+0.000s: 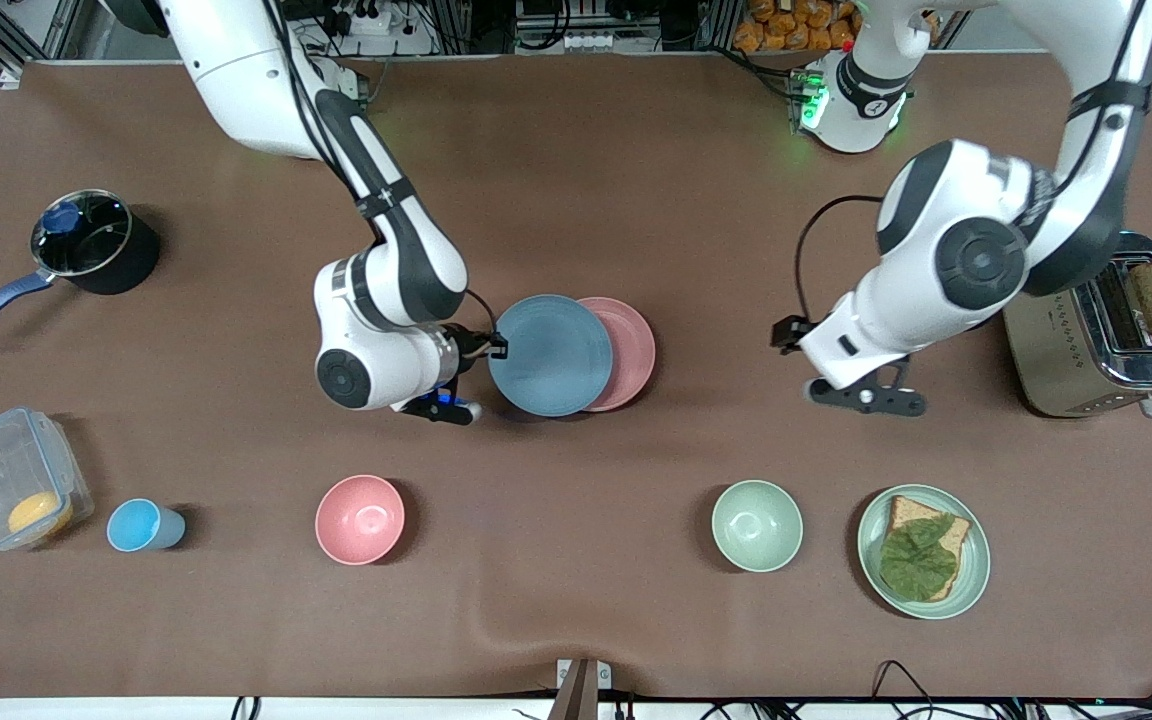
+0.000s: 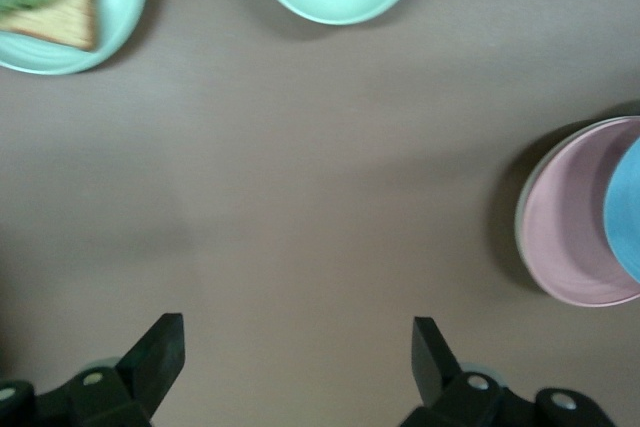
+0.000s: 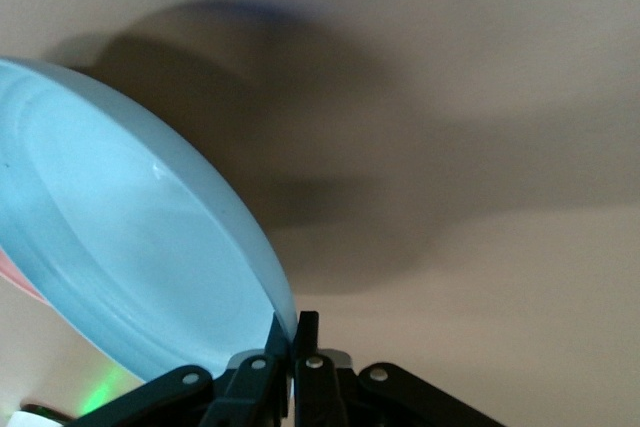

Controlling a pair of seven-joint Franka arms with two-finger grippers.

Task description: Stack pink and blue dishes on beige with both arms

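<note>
My right gripper is shut on the rim of the light blue plate and holds it tilted, partly over the pale pink plate. In the right wrist view the fingers pinch the blue plate at its edge. In the left wrist view the pink plate lies on a thin pale edge, the beige plate; the front view hides it. Open and with nothing in it, my left gripper hangs over bare table toward the left arm's end.
Nearer the front camera stand a blue cup, a deep pink bowl, a green bowl and a green plate with bread and a leaf. A toaster, a pot and a clear box sit at the table's ends.
</note>
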